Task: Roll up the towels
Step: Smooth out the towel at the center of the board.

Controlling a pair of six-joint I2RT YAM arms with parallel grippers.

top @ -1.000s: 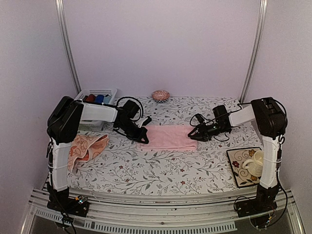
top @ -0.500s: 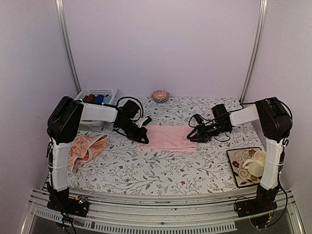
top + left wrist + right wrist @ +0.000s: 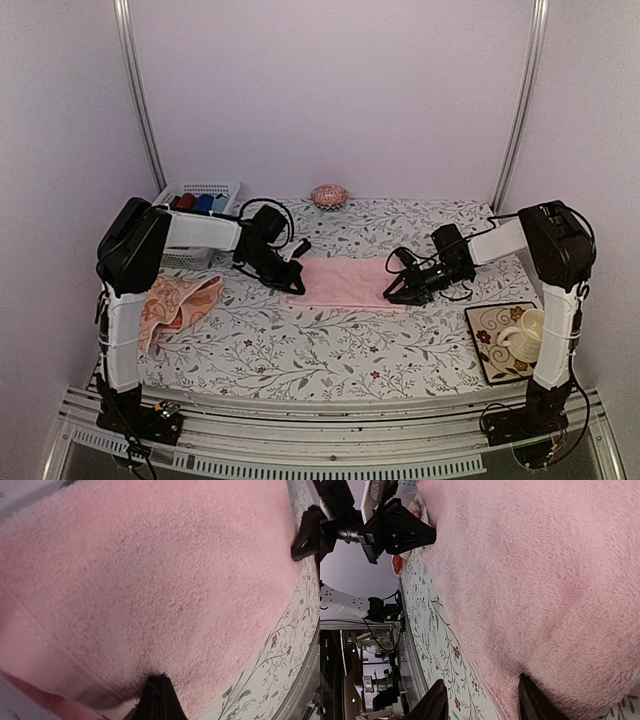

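Note:
A plain light pink towel [image 3: 345, 281] lies flat mid-table and fills both wrist views [image 3: 150, 580] [image 3: 535, 580]. My left gripper [image 3: 295, 284] [image 3: 156, 696] is shut, its tips pressed down on the towel's left edge; no cloth shows between them. At the towel's right near corner my right gripper [image 3: 393, 295] [image 3: 482, 705] is open and straddles the near hem. One of its fingers [image 3: 535, 702] rests on the pink cloth, the other [image 3: 434, 704] over the floral tablecloth. The peach-orange patterned towel [image 3: 176, 302] lies crumpled at the left, away from both grippers.
A white basket [image 3: 222, 187] holding small rolled cloths stands at the back left. A pinkish round object [image 3: 329, 195] sits by the back wall. A patterned tray [image 3: 490, 350] carrying a cream cup [image 3: 524, 334] is at the near right.
My right gripper has slid toward the near edge, onto the pink towel's right near corner. The left gripper and both towels have stayed put.

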